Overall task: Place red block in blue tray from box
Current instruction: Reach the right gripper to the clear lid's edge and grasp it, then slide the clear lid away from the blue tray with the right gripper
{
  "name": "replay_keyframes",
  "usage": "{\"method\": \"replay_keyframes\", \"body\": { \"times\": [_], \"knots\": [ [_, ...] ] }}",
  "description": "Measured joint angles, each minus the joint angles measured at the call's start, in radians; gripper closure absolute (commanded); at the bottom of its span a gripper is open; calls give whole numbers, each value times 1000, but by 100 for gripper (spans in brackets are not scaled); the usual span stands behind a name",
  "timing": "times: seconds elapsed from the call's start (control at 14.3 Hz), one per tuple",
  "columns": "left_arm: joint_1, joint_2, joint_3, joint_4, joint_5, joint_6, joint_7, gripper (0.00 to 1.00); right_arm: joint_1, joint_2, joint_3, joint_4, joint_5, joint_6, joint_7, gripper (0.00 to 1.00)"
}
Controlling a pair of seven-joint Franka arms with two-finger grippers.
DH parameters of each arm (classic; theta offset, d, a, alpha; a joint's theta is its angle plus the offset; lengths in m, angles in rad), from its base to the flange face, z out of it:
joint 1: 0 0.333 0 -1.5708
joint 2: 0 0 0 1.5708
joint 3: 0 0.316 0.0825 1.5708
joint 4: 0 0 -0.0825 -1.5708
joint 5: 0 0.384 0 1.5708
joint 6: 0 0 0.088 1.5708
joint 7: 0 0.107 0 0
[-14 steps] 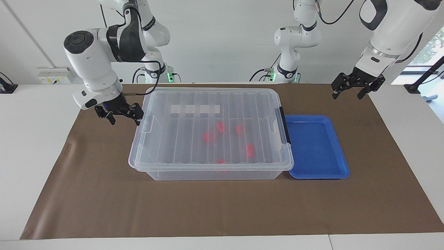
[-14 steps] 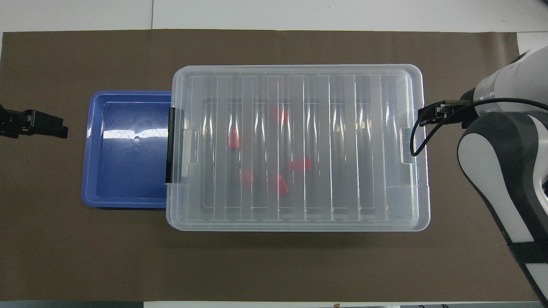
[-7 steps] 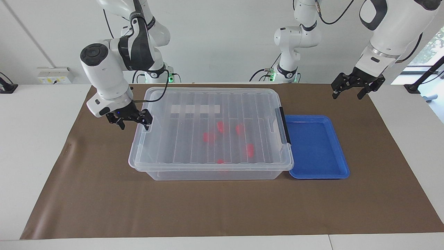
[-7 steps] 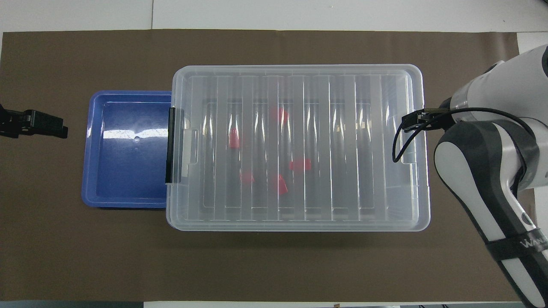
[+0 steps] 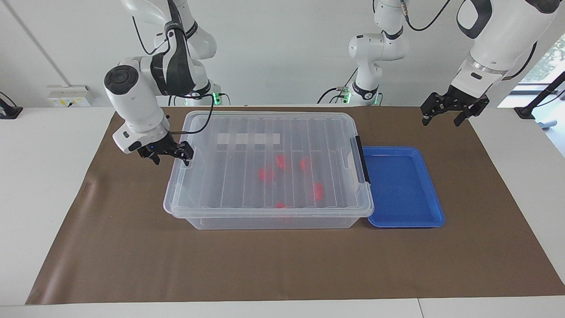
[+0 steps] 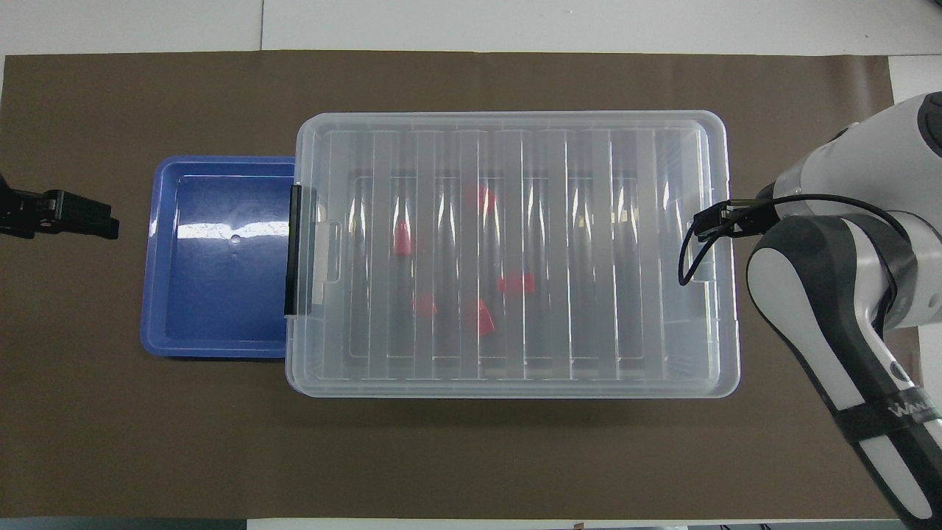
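Brown paper covers the table [image 5: 110, 247], and on it sits the box [image 5: 269, 218] with its ribbed lid [image 5: 247, 132] shut. Red blocks lie scattered on the box floor; the red block [image 5: 318, 191] nearest the blue tray [image 5: 430, 221] shows blurrily through the lid. That tray lies just beside the box at the left arm's end, bare inside.

At the box's other end the right gripper [image 5: 169, 155] hangs with fingers spread, one at the lid's edge by the handle recess [image 5: 187, 159] (contact cannot be told). The step appears to be freeing the lid; the fingers should straddle the lip squarely and lift evenly. The black clip [image 5: 362, 160] may hold its end down. In the overhead view this gripper is visible at the box's edge.

The left gripper [image 5: 454, 108] waits, fingers apart, over the paper.
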Motion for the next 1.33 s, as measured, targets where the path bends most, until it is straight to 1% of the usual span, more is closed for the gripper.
{"method": "replay_keyframes", "body": {
  "times": [0.21, 0.63, 1.33],
  "knots": [
    [1, 0, 1, 0, 0, -4, 0, 0, -15, -5, -9, -9, 0, 20, -61, 0],
    [4, 0, 1, 0, 0, -5, 0, 0, -28, -10, -79, -19, 1, 25, -190, 0],
    [5, 0, 3, -2, 0, -7, 0, 0, -42, -12, -173, -21, 1, 46, -379, 0]
  ]
}}
